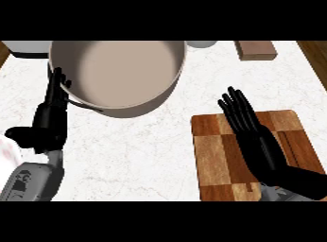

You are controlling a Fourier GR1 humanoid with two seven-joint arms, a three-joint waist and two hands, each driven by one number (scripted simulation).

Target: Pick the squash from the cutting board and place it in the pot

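Over the cutting board (215,160) hangs the right robot hand (262,150), outstretched.

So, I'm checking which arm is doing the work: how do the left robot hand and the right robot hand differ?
The left robot hand sits beside the pot; the right robot hand is over the cutting board. The left robot hand shows narrow, edge-on; the right robot hand shows broad, fingers fanned. Both are black, fingers straight.
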